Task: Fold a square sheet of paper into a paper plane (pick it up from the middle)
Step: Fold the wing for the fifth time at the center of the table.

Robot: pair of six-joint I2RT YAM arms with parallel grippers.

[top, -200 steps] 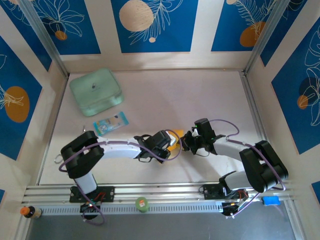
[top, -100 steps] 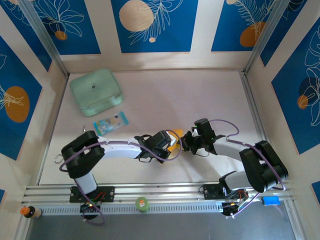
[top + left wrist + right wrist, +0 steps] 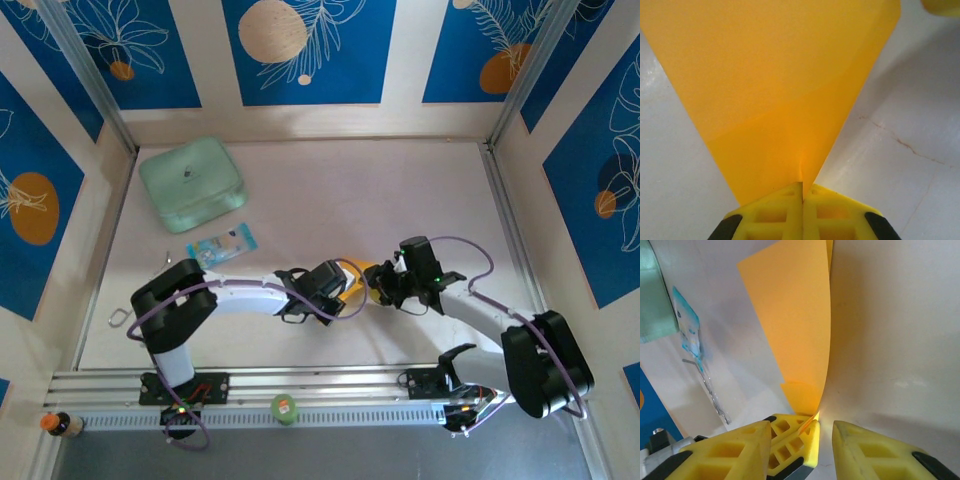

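The orange-yellow sheet of paper (image 3: 775, 75) is folded along a crease and fans out from my left gripper (image 3: 802, 187), which is shut on its narrow end. From above, the paper (image 3: 361, 272) shows as a small orange patch between the two gripper heads near the table's front middle. My right gripper (image 3: 802, 432) is open. Its fingers (image 3: 875, 450) are off to the right of the left gripper's tips, clear of the paper. A smaller folded flap lies over the sheet near the jaws. A paper plane as such is out of view.
A mint-green rounded box (image 3: 192, 184) stands at the back left. A small blue-and-white packet (image 3: 222, 245) lies in front of it, close to the left arm. A thin metal clip (image 3: 710, 387) lies near the packet. Patterned walls close in the table (image 3: 360, 190) on three sides.
The right gripper has opened and let go of the paper, and its arm has shifted slightly right. The left gripper has closed fully on the paper.
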